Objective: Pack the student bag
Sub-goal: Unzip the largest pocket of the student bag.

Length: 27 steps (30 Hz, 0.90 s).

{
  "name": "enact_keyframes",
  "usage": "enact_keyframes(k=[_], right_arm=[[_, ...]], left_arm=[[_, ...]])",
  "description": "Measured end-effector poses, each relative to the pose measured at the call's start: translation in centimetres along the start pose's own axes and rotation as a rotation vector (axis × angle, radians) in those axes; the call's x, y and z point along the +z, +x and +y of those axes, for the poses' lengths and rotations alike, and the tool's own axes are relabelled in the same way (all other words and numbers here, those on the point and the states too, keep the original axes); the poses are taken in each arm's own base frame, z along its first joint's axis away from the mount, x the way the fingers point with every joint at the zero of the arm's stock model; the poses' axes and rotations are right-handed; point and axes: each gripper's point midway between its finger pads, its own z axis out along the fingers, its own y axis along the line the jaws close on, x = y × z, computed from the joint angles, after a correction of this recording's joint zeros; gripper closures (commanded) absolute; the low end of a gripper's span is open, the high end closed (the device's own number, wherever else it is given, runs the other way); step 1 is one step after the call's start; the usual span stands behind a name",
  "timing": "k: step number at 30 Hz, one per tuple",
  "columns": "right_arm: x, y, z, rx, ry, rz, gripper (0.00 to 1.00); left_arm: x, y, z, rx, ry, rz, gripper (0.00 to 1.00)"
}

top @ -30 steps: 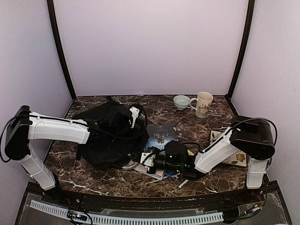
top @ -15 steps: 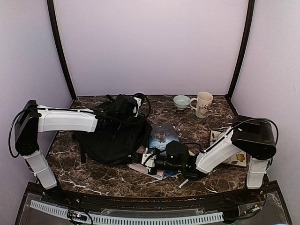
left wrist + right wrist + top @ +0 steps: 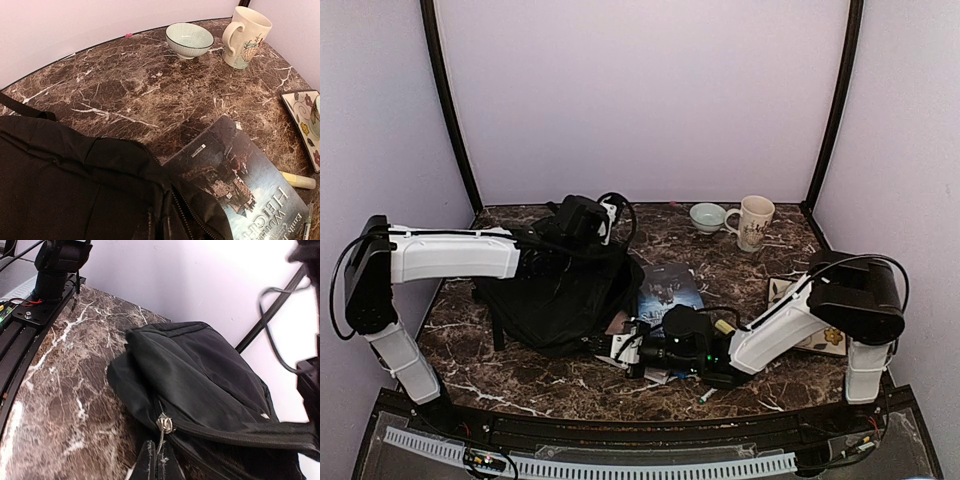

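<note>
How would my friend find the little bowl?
Look along the far edge of the brown marble table, right of the big black bag. Two things stand there side by side, and the bowl is the left one. It is low, pale green and has no handle; the mug beside it is tall, cream, with a handle.

I work on a counter (image 3: 550,385) of dark brown marble veined with white. Behind it stands a plain lilac back wall (image 3: 640,100), and side walls (image 3: 370,120) of the same colour close me in. Black posts (image 3: 450,110) mark the rear corners. A black rail (image 3: 640,428) edges the near side. The light is soft and even.
</note>
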Motion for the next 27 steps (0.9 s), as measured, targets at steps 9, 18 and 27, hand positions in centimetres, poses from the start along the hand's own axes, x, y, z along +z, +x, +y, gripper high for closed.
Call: enact_keyframes(k=[9, 18, 27], right_arm=[[4.3, -3.0, 2.8, -0.051, 0.080, -0.011, 1.00], [7.0, -6.6, 1.0, 0.065, 0.188, -0.105, 1.00], [7.6, -6.5, 1.2, 0.134, 0.231, -0.110, 1.00]], left_arm=[[-1.5, -1.5, -0.1, 0.002, -0.001, 0.071, 1.00], [-4.1, -6.0, -0.4, 0.000, 0.028, 0.067, 1.00], [-4.7, -5.6, -0.8, 0.038, 0.070, 0.078, 1.00]])
